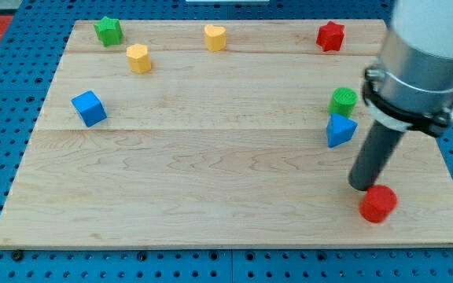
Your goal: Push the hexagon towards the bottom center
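A pale grey cylindrical arm housing [427,39] narrows to a black clamp ring [409,106] with a white band, then a straight dark rod ending at my tip [361,187].

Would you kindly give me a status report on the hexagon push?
My tip touching red cylinder, at its upper left. Hexagon sits upper left of board. Path down and rightward to bottom center unobstructed.

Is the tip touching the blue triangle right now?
No. My tip sits at the red cylinder near the view's bottom right, clearly below the blue triangle.
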`<state>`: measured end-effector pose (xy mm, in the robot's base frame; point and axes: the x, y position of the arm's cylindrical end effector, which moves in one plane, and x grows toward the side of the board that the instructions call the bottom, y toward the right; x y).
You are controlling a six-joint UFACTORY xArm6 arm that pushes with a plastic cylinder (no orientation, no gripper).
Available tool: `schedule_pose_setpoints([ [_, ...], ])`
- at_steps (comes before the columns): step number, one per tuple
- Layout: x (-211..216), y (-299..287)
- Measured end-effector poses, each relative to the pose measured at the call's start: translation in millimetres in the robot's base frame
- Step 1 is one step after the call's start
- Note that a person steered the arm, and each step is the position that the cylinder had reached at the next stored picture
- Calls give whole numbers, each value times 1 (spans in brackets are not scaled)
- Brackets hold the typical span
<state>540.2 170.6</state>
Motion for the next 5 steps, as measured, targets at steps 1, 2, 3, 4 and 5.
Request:
schedule_pose_setpoints([
  [1, -65, -82],
  [2, -168, -149],
  [3, -250, -237],
  [4, -280, -323],
  [5, -246, -325],
])
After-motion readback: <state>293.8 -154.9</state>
